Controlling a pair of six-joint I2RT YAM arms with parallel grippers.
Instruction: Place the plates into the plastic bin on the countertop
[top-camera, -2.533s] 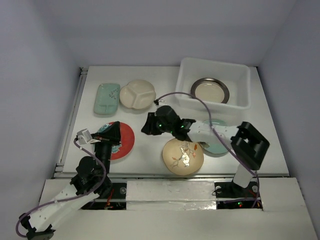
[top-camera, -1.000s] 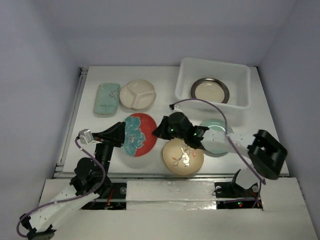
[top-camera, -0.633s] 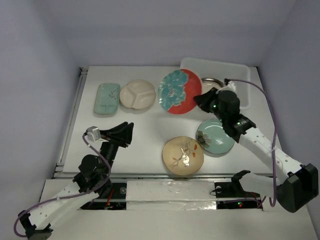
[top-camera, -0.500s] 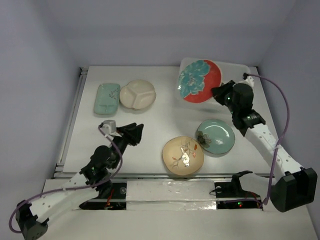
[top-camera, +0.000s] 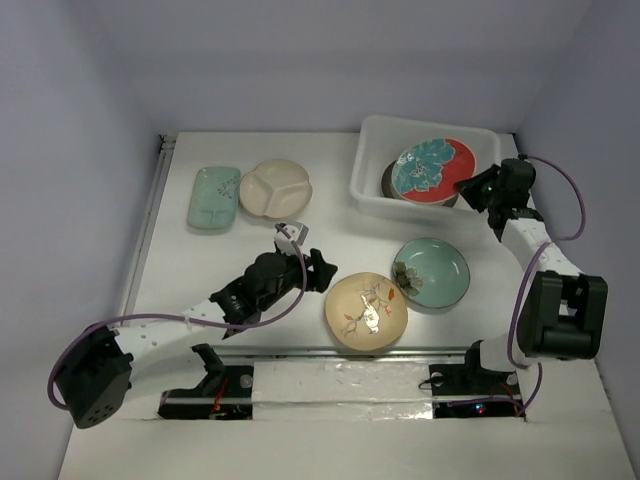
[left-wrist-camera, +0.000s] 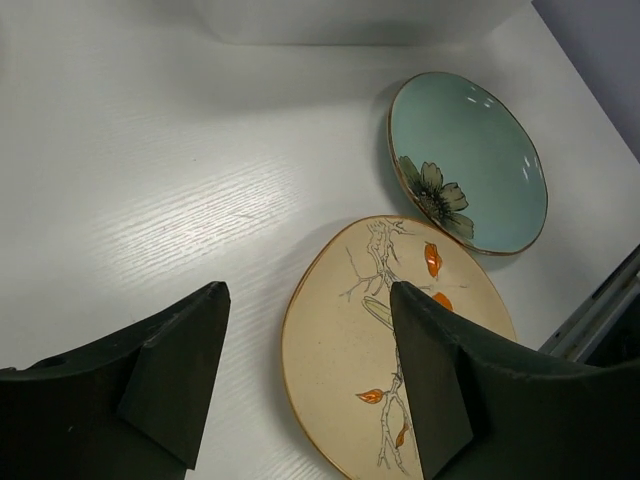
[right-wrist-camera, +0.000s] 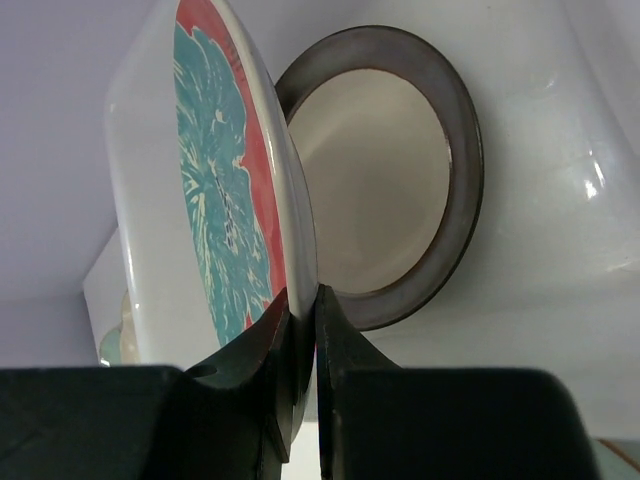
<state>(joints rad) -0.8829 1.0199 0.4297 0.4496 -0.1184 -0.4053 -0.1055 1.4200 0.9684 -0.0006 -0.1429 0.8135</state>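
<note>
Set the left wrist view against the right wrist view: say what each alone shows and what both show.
Left wrist only: the open left gripper, a tan plate and a green plate on the table. Right wrist only: the right gripper shut on a red-and-teal plate, held on edge over a dark-rimmed plate. Both: the plastic bin, outer wall on the left wrist, inside on the right.

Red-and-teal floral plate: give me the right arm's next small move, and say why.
Probably lower it the last bit, flat onto the dark-rimmed cream plate. The right gripper pinches the red-and-teal floral plate by its rim and holds it tilted inside the plastic bin, right over that plate, so it seems ready to set down before any release.
</note>
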